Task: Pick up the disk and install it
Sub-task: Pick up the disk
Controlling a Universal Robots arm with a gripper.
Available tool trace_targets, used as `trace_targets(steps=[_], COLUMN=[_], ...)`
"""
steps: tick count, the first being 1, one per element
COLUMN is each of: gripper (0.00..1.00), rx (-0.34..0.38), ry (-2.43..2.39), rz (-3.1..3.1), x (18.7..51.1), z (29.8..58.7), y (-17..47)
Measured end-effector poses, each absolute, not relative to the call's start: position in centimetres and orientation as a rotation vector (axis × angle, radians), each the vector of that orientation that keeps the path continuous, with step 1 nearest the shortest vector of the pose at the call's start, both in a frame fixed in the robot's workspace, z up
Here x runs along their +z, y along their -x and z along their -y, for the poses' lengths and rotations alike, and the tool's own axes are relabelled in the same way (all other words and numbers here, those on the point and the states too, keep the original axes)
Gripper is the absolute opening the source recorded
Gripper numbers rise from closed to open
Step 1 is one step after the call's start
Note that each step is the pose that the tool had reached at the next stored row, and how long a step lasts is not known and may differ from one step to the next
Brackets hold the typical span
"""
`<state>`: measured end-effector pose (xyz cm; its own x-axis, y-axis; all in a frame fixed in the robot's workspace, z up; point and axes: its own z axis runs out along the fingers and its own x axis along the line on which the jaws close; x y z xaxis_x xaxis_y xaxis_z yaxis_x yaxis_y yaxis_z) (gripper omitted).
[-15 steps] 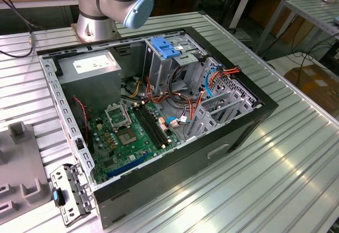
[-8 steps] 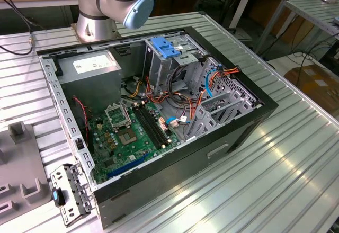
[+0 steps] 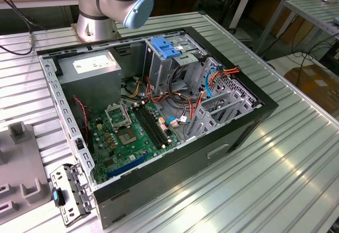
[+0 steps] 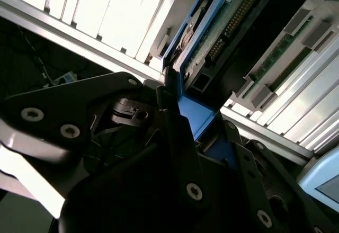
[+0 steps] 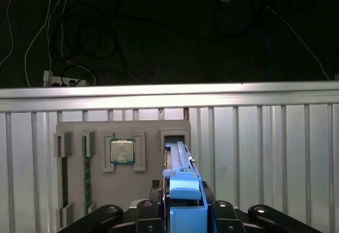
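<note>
**Exterior view.** An open computer case lies on the slatted metal table. Inside are a green motherboard, a grey power-supply box and a light-blue bracket on the drive cage. The arm rises behind the case. A grey fixture tray, cut off by the frame edge, lies at the exterior view's left.

**Second wrist view.** The disk shows its green circuit-board face with rows of connector pins, edged by its blue frame. The gripper reaches one end of that frame. Its black fingers lie against the blue plastic on either side, clamped onto it. Dark gripper housing hides the rest of the contact.

**First wrist view.** The disk is seen edge-on, a narrow blue strip running from a slot in the fixture tray to the gripper, whose jaws flank it closely. Whether the disk rests in the slot or is raised above it cannot be told. A processor chip and memory sticks sit in neighbouring recesses of the tray.
</note>
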<state>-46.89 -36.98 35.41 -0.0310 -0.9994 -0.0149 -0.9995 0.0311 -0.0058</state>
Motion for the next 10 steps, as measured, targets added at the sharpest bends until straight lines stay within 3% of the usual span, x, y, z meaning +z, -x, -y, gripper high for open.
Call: trace_targets(steps=[10], gripper=[0.37], rx=[0.01], ry=[2.176], rz=[-2.245], x=[36.21], z=[36.98], y=[46.89])
